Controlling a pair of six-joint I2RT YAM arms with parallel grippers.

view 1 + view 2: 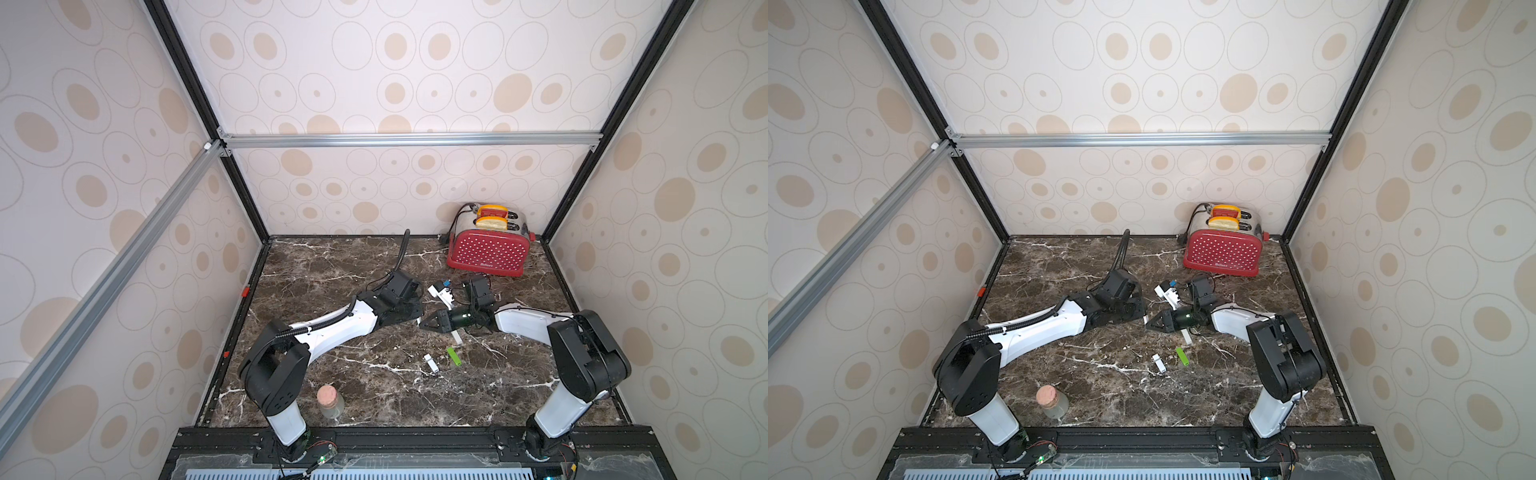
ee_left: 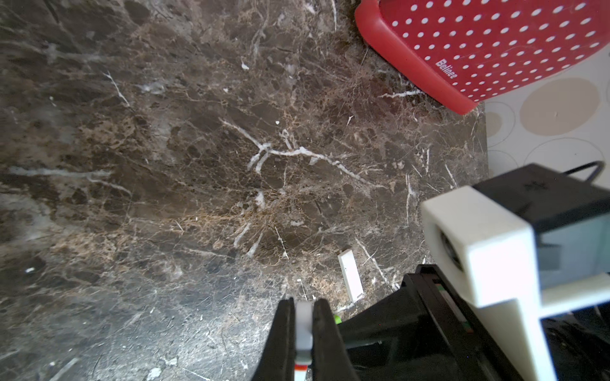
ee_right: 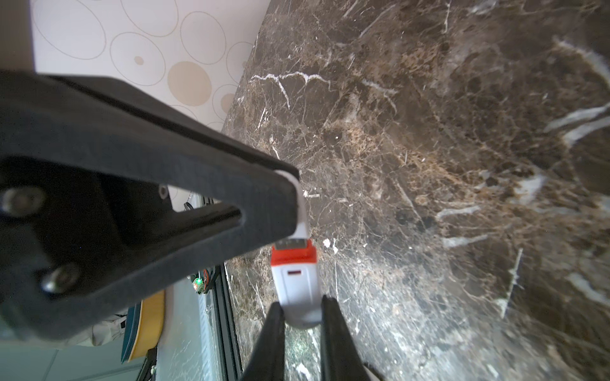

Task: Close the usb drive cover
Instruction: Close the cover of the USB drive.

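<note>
The usb drive point(image 3: 297, 283) is white with an orange-red band and a metal plug, and my right gripper point(image 3: 302, 301) is shut on its rounded tail end. My left gripper point(image 2: 303, 301) is shut on the small white cover point(image 2: 303, 326). In the right wrist view the cover point(image 3: 299, 211) sits at the tip of the left gripper's black fingers, right against the drive's plug. In both top views the two grippers meet tip to tip above mid-table, left gripper point(image 1: 417, 317) facing right gripper point(image 1: 424, 325). The drive itself is too small to make out there.
A red polka-dot toaster point(image 1: 488, 249) stands at the back right. A white capped drive point(image 1: 431, 363), a green drive point(image 1: 454, 356) and a white stick point(image 1: 456, 336) lie just in front of the grippers. The white-and-blue part point(image 1: 440, 291) behind them is my right arm's wrist camera and its mount. A corked jar point(image 1: 330, 401) stands front left.
</note>
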